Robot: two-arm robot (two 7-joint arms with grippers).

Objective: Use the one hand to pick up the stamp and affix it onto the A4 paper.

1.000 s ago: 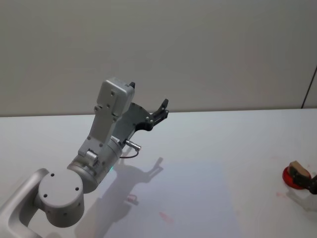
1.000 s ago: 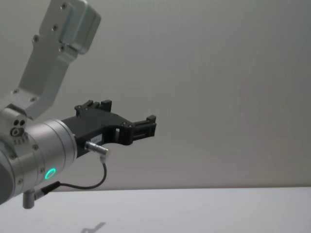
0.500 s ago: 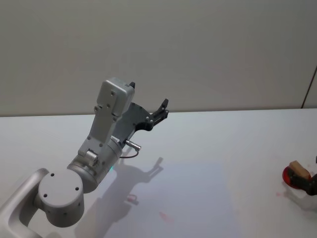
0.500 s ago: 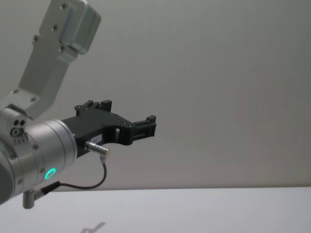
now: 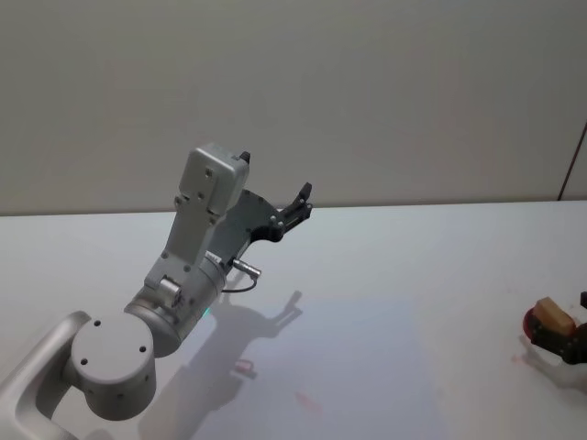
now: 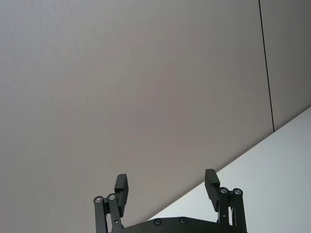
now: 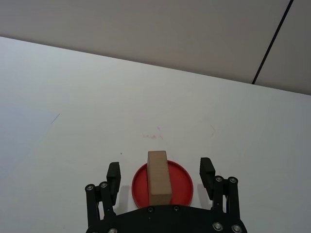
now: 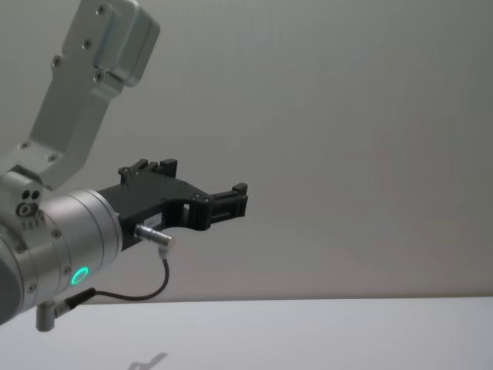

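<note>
Right tool point(image 7: 159, 166), fingers apart, flanks the stamp point(image 7: 158, 178) at four o'clock on the tabletop point(image 7: 73, 97); left tool point(image 6: 166, 180) raised, apart.

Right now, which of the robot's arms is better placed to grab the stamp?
The right. The open right gripper straddles the stamp on its red pad; the left gripper hangs raised in the air, far from it.

In the head view the right gripper point(image 5: 578, 337) is cut off by the picture's edge, and it hides part of the stamp point(image 5: 548, 313). In the right wrist view its body covers the near rim of the stamp's red base. Left of it, the A4 paper point(image 5: 367, 367) is too pale on the white table point(image 5: 440, 247) to tell its edges.
</note>
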